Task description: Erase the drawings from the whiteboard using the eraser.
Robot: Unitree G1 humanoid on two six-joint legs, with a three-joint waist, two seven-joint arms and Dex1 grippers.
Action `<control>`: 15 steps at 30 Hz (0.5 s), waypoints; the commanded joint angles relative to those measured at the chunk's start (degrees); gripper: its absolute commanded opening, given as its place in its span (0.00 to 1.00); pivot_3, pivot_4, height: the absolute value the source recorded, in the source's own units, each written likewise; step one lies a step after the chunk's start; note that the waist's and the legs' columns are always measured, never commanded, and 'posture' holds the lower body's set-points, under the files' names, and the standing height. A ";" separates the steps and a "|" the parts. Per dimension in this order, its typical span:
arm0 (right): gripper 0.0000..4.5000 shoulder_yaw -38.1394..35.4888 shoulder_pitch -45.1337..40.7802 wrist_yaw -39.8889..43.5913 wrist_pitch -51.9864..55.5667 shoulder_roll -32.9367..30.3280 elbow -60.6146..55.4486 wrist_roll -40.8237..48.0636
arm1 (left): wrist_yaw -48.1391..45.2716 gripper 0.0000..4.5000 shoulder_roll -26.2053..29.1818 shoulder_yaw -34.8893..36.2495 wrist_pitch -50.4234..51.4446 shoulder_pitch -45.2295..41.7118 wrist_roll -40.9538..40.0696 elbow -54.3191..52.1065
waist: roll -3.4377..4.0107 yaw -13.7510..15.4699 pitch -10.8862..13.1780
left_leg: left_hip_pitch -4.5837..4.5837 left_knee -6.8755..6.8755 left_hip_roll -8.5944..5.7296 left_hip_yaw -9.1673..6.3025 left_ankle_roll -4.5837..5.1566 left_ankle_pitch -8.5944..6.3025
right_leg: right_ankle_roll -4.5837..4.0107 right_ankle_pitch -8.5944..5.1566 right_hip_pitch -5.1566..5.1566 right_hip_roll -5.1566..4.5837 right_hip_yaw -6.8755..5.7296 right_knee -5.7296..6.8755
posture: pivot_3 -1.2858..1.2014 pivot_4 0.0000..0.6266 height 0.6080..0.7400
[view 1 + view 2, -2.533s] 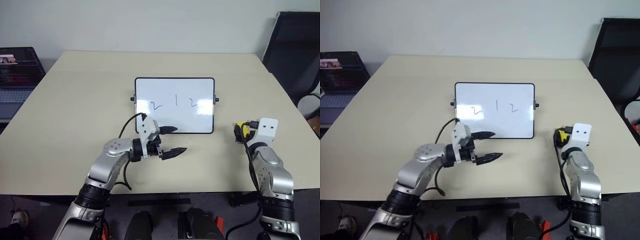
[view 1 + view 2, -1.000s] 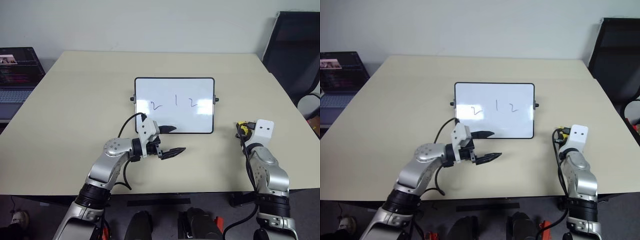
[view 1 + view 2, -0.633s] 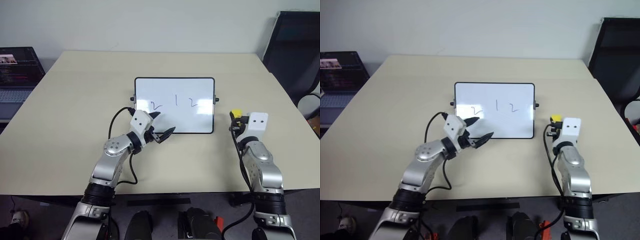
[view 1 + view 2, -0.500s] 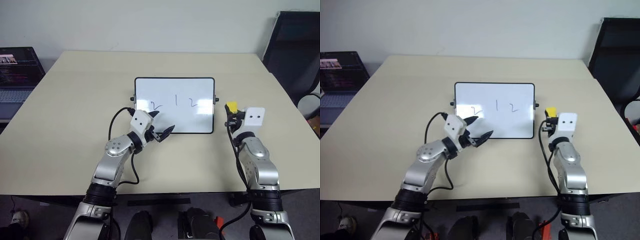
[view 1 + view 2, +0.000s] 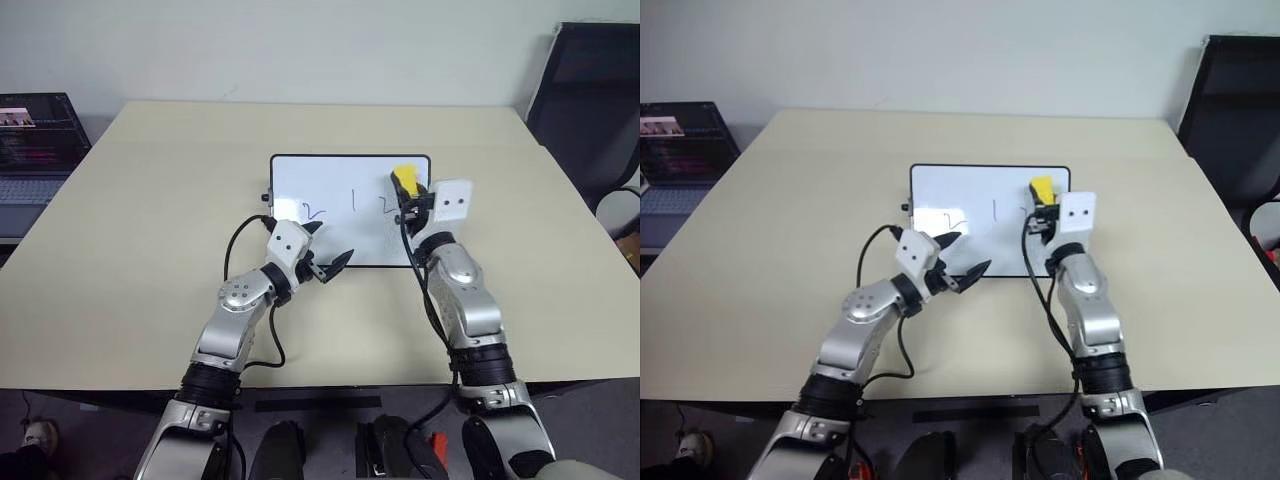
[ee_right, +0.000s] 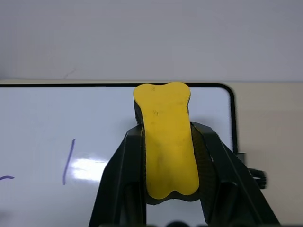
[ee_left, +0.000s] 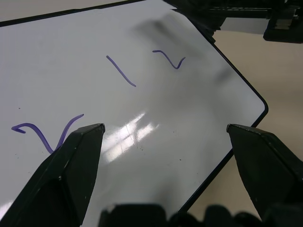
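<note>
The right gripper (image 6: 166,156) rose from the bottom centre of the frame, its two black fingers (image 6: 120,179) closed against the sides of the yellow eraser (image 6: 165,146), which stood lengthwise in the middle of the frame with its yellow face toward the camera. Behind it the whiteboard (image 6: 57,123) filled the left and centre, its thin black frame running along the top and curving down at the right. A short purple vertical stroke (image 6: 68,161) showed at lower left. The tan table (image 6: 270,127) lay at right, a pale wall (image 6: 151,38) above.
</note>
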 commanded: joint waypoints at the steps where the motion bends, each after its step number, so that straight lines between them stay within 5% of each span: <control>1: 0.22 0.57 -3.44 -0.19 -1.01 0.54 2.35 -0.91 | 0.19 1.00 0.21 1.05 -1.60 -1.65 -0.01 -1.04 | 0.00 0.00 0.00 | 0.00 0.00 0.00 0.00 0.00 0.00 | 0.00 0.00 0.00 0.00 0.00 0.01 | 0.52 0.24 1.00; 15: 0.22 3.44 -2.12 -2.42 8.83 0.44 3.45 -5.19 | 0.07 1.00 1.49 2.02 -2.25 -2.57 0.31 -0.10 | -0.02 -0.07 -0.02 | 0.06 0.01 0.03 -0.02 0.00 0.01 | 0.00 0.01 0.00 0.01 -0.01 0.07 | 0.52 0.24 1.00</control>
